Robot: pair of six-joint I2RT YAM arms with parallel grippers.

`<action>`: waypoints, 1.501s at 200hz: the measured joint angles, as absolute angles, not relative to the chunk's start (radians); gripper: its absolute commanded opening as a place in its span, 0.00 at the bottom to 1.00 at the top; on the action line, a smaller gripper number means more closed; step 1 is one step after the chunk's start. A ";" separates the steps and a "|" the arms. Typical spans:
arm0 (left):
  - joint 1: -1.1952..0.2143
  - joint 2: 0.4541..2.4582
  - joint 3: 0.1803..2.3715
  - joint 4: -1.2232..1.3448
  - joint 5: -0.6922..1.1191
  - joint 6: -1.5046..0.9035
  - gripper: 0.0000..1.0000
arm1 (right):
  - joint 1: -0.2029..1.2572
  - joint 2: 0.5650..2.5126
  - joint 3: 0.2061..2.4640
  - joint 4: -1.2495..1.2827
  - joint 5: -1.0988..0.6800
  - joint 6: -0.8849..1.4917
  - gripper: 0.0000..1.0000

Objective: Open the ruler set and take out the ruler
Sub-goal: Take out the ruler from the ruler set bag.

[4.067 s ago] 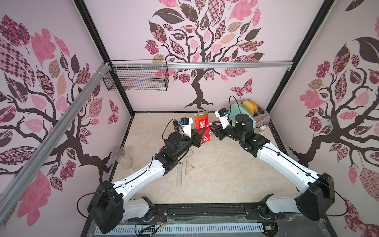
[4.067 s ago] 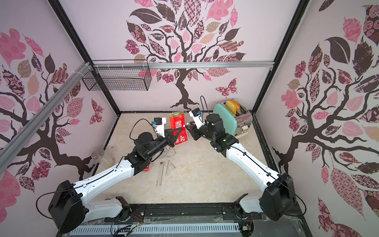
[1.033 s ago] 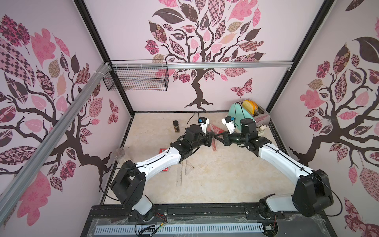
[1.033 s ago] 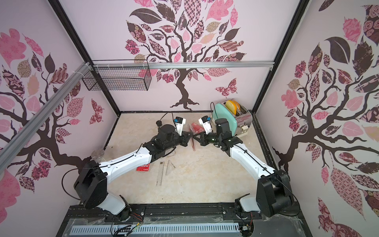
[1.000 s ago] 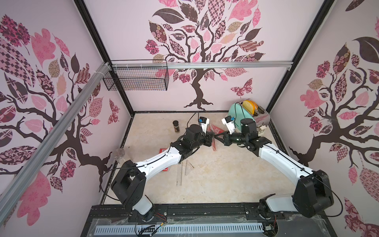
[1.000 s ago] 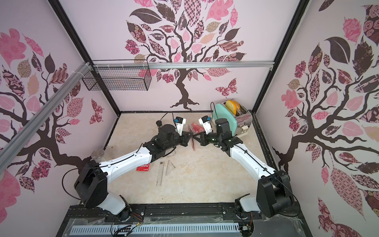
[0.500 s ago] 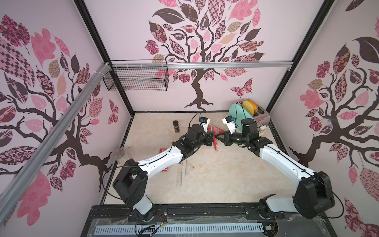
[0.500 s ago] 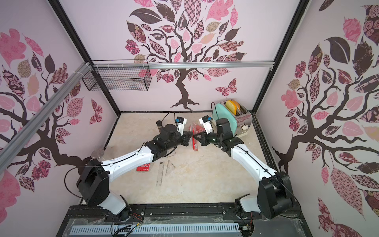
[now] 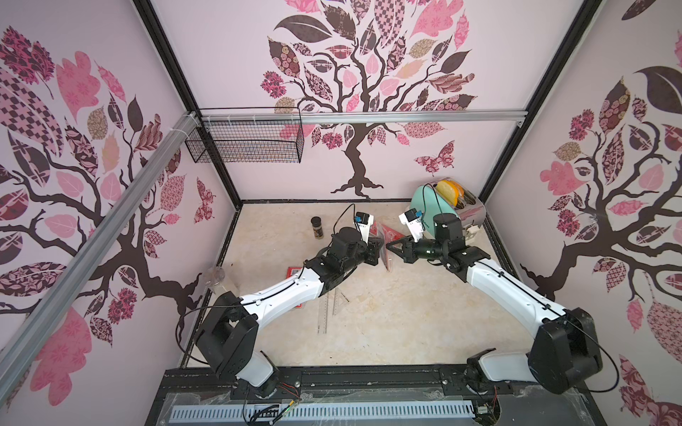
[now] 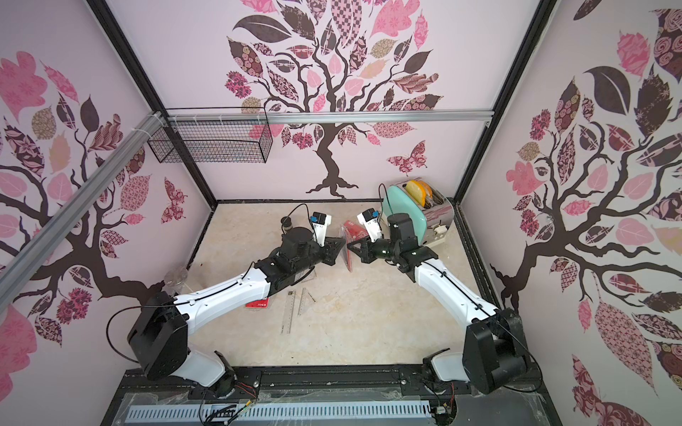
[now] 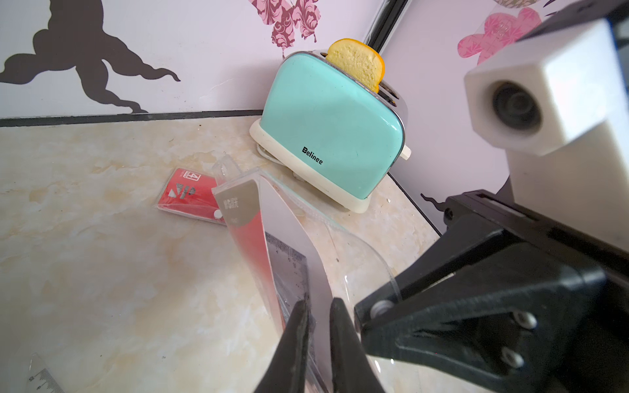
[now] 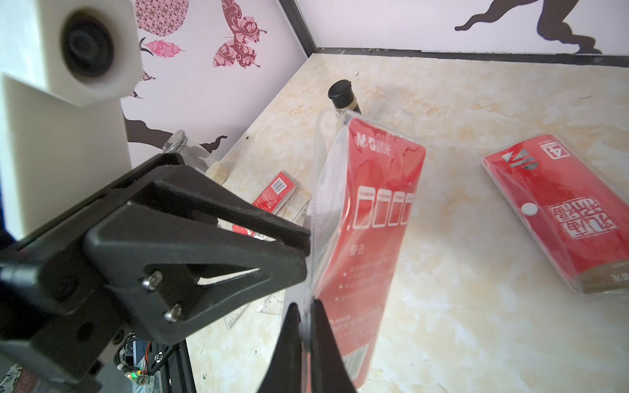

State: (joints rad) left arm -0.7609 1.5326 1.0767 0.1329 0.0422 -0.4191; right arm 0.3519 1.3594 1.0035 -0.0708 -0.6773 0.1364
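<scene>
One red ruler set [image 12: 369,217] stood on edge near the mint face of the toaster [image 11: 330,126], its clear edge pinched tight by the right gripper [image 12: 306,311], while the left gripper [image 11: 319,308], jaws barely parted, straddled its white insert [image 11: 289,224], grip unclear.

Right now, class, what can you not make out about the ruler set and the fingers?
- Grey marked ruler: the left wrist view shows only a strip. The red card and white card inside the clear plastic pouch cover the rest.
- Left fingers, same view: the white card hides whether they pinch anything.
- Pouch, both top views: edge-on, too small.
- Flat red packet, top view: partly under the left arm.
</scene>
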 measured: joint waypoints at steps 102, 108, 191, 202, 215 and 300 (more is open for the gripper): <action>-0.761 1.562 1.112 0.061 0.028 -0.409 0.11 | 0.352 1.345 1.003 -0.070 -0.678 0.135 0.00; -0.761 1.568 1.121 0.052 0.028 -0.406 0.12 | 0.352 1.345 1.003 -0.070 -0.678 0.135 0.00; -0.761 1.594 1.157 0.006 0.067 -0.392 0.17 | 0.352 1.345 1.003 -0.070 -0.683 0.134 0.00; -0.761 1.602 1.167 0.005 0.075 -0.392 0.18 | 0.352 1.345 1.003 -0.070 -0.683 0.133 0.00; -0.761 1.608 1.174 0.002 0.084 -0.392 0.18 | 0.352 1.345 1.003 -0.070 -0.683 0.133 0.00; -0.761 1.605 1.150 0.021 0.072 -0.419 0.17 | 0.352 1.345 1.003 -0.071 -0.682 0.131 0.00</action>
State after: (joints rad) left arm -0.7609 1.6047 1.1496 0.0212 0.0723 -0.4194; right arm 0.3519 1.3453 1.0035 -0.0711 -0.6815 0.1310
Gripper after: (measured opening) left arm 0.169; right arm 0.076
